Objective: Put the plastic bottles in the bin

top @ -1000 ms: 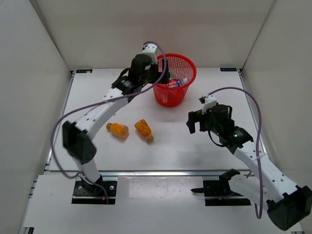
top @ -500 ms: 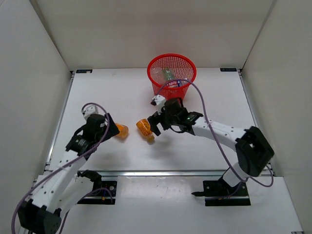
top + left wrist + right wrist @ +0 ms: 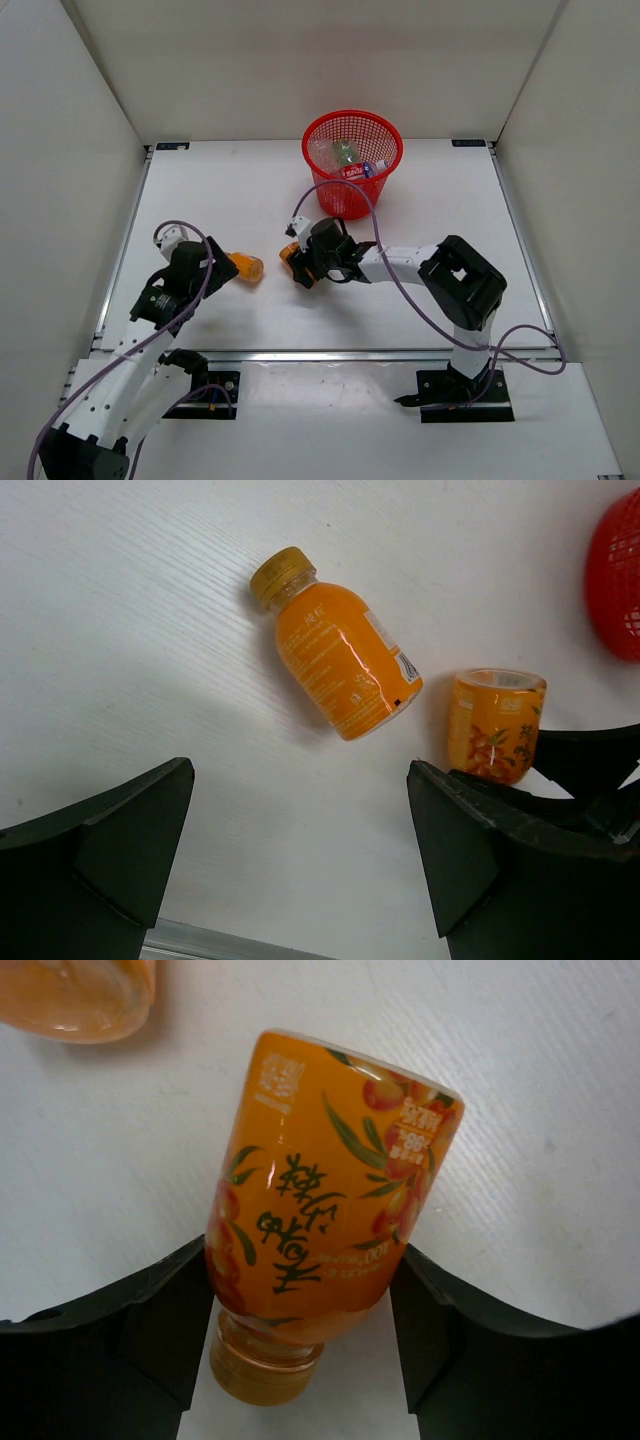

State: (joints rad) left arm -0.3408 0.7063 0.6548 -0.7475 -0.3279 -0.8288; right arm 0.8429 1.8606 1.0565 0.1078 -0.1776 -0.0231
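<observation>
Now, at mid-table: fruit-label orange bottle lies on its side on the white table, cap pointing toward the right wrist camera. Right gripper sits low over it, one finger on each flank. In the wrist view both black fingers press against the bottle's lower body near the neck, so the jaws are clamped on it. Bottle not lifted.

Just left of it, apart: plain orange bottle, also on its side, yellow cap pointing away from the fruit-label one.

Left gripper hovers to the left of the plain bottle. Jaws spread wide, nothing between them. Bottle lies beyond the fingertips, untouched.

Farther back: red mesh bin, upright, toward the table's far edge and well apart from both orange bottles. Bottles inside show through the opening, one greenish, plus a red label. Details too small to sort further.
</observation>
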